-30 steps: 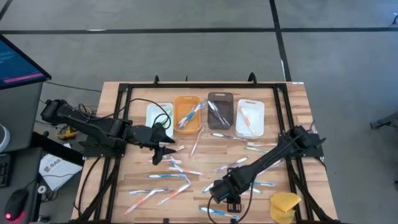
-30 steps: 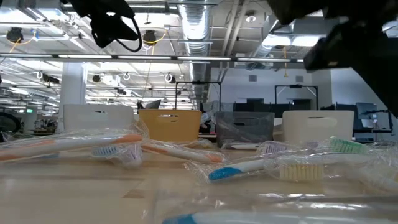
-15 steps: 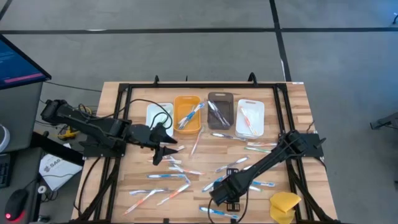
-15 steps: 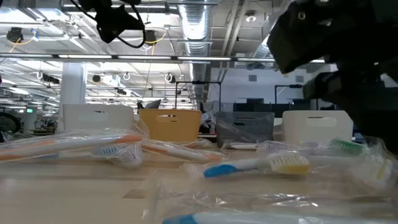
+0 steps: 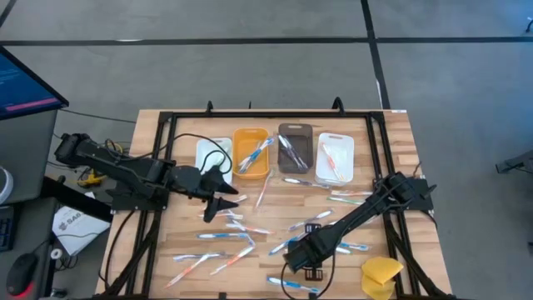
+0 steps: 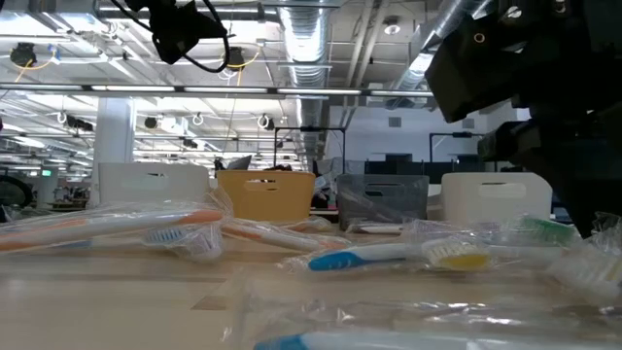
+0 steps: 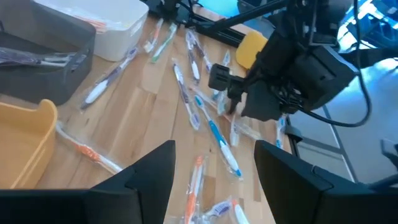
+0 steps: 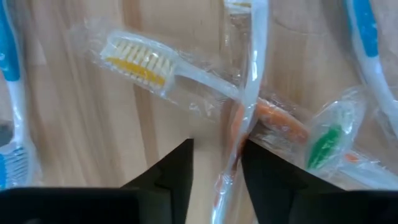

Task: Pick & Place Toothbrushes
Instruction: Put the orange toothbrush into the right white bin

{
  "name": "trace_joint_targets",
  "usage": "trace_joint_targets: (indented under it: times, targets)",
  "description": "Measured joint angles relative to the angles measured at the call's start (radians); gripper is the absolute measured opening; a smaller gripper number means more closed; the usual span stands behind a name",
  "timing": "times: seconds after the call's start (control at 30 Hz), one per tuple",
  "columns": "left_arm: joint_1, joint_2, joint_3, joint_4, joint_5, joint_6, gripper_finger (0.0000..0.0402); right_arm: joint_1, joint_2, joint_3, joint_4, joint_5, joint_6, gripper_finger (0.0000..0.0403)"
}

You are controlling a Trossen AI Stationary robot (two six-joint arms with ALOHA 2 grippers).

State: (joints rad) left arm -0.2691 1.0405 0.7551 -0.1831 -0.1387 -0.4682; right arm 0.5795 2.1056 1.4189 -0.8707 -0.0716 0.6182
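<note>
Trouble looms as the right gripper [image 8: 214, 163], fingers slightly spread astride overlapping wrapped toothbrushes [image 8: 249, 74], risks pinching two together or slipping off crinkly film.

You have four bins in a row at twelve o'clock on the tabletop [image 5: 400, 142]: one white bin [image 5: 208, 152], one orange bin [image 5: 251, 153], one grey bin [image 5: 294, 148] and a second white bin [image 5: 335, 157]. One yellow sponge-like lump [image 5: 381, 275] sits at five o'clock. You have roughly twenty wrapped toothbrushes [image 5: 223, 236] loose across the middle, with a few more lying inside the bins; an exact number cannot be read. Two arms show, each with one gripper: the left gripper [image 5: 221, 205] and the right gripper [image 5: 310, 272].
</note>
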Motion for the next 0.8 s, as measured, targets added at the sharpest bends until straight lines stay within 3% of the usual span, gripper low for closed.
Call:
trace_joint_targets:
  times: [0.3,0.8]
  targets:
    - [0.000,0.000,0.000,0.000,0.041,0.000,0.0213,-0.029,0.001,-0.002,-0.006,0.009,0.000,0.0014]
    - [0.000,0.000,0.000,-0.002,0.039,0.046,0.0213,-0.039,-0.053,0.003,-0.101,0.005,0.061,0.0011]
